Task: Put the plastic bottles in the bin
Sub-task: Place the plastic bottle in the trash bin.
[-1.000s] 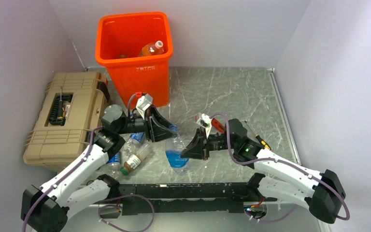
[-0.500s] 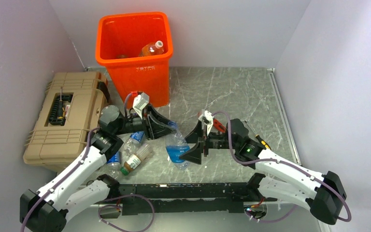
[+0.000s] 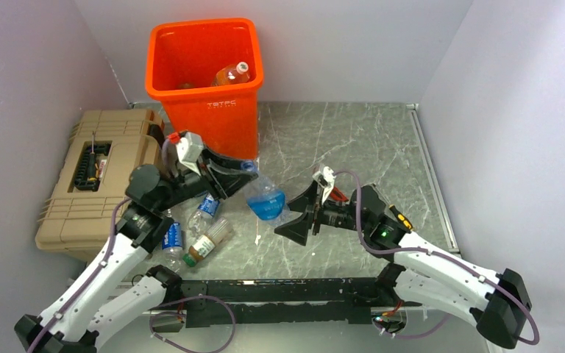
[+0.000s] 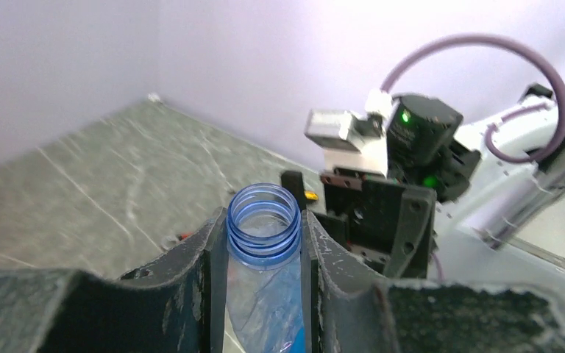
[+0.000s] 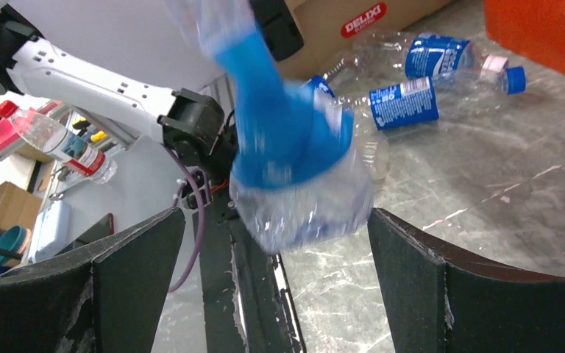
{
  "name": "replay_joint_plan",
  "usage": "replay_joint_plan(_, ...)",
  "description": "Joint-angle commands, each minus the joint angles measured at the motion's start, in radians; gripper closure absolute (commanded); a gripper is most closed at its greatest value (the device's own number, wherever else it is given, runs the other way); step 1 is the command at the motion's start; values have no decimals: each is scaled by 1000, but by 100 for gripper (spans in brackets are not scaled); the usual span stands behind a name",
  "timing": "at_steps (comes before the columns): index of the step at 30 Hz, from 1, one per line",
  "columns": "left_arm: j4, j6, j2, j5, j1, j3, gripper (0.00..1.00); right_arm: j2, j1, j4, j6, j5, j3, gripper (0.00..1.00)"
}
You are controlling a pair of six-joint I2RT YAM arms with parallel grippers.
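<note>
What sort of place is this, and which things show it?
Likely a lab robot test cell: two arms mounted at a table, blank walls boxing it in, a bottle held near a bin.

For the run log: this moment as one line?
left gripper shut on uncapped bottle at neck | right gripper open | bin holds orange bottle

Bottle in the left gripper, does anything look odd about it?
Yes. The bottle pinched at its neck by the left gripper has no cap; the left wrist view shows its open blue-threaded mouth. Its clear body also looks crumpled.
</note>
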Motion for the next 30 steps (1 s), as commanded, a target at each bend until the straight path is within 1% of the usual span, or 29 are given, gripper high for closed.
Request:
replay_joint_plan(1,-81,119,-47,-185,2,158,100,-56,4,-73,-48,-22,77,0)
replay_joint_plan(3,-93,153,-46,-262,1,202,100,-72,3,-121,-59,-29,96,0)
replay_joint_plan(5,-104,241,-23,-319,2,268,100,-88,3,-168,-67,-11,106,0)
replay_joint_plan(8,-161,340,38,-452,1,418,100,-117,3,-202,-57,22,95,0)
replay_joint_plan(11,-76,445,120,-571,2,515,100,-151,3,-235,-45,51,73,0)
replay_joint_plan(13,-24,554,201,-621,2,585,100,-175,3,-262,-44,73,55,0)
replay_joint_plan(14,-39,613,253,-635,2,645,100,-187,3,-275,-44,83,45,0)
replay_joint_plan(17,-98,732,414,-768,2,836,100,-214,3,-292,-27,121,7,0)
replay_joint_plan(19,-88,783,499,-850,5,912,100,-226,3,-296,-7,149,-14,0)
replay_joint_plan(21,-79,795,565,-887,27,972,100,-233,3,-308,12,177,-21,0)
replay_joint_plan(22,-95,776,599,-892,47,1007,100,-234,3,-325,14,182,-21,0)
replay_joint_plan(26,-231,629,743,-881,142,1145,100,-234,4,-362,8,198,-20,1)
replay_joint_plan(27,-235,618,763,-876,151,1151,100,-235,3,-369,6,201,-20,1)
replay_joint_plan(30,-167,599,795,-837,162,1121,100,-244,3,-367,8,212,-40,1)
